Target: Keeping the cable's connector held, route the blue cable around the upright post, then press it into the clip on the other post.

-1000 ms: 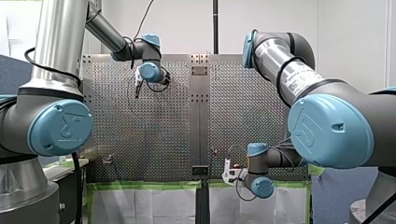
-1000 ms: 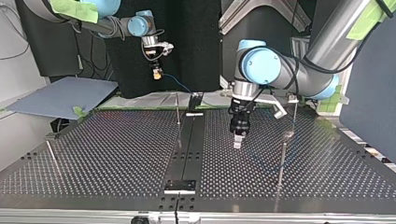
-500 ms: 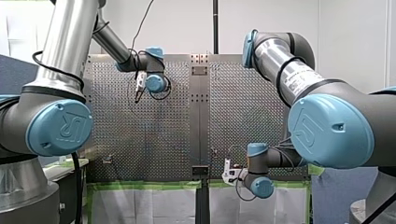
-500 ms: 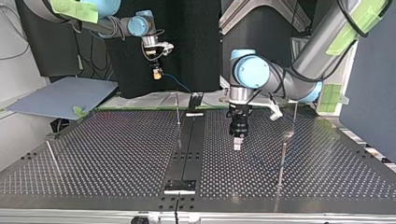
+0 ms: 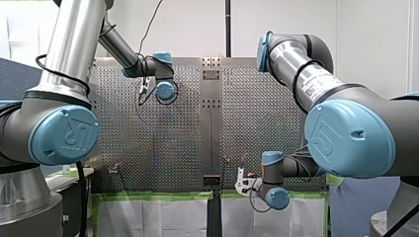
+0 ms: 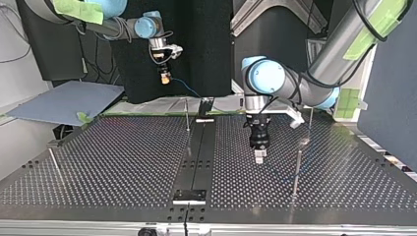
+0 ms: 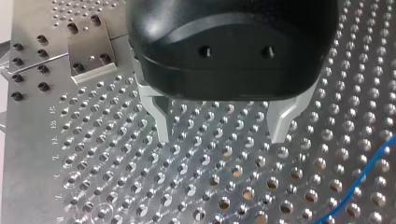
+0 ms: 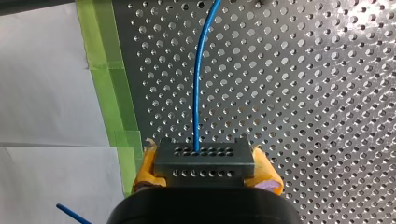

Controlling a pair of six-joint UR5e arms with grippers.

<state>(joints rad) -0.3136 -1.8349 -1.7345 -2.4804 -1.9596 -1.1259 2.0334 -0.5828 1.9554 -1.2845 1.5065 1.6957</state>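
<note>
My right gripper (image 8: 204,173) is clamped on the grey connector (image 8: 204,157), its yellow pads (image 8: 264,171) pressed against the block's two sides. The blue cable (image 8: 197,88) leaves the connector's front face and runs straight ahead over the perforated table (image 8: 308,93), alongside a strip of green tape (image 8: 106,79) that borders white sheeting (image 8: 42,88). In the top view this gripper (image 6: 165,77) hangs in the air beyond the table's far edge at the view's left, with the cable (image 6: 187,88) sloping down from it toward the table's middle. My left gripper (image 7: 222,133) is released, its metal fingers (image 7: 162,122) spread wide with only bare holes between them. A stretch of the blue cable (image 7: 362,177) lies on the plate off to one side of it, apart from both fingers, and a small metal bracket (image 7: 91,56) sits on the plate to its other side. In the top view the left gripper (image 6: 259,156) points straight down, over the table (image 6: 123,162), between a thin upright post (image 6: 187,114) beside the central rail (image 6: 196,157) and a second post (image 6: 297,167) toward the view's right, and it touches neither
</note>
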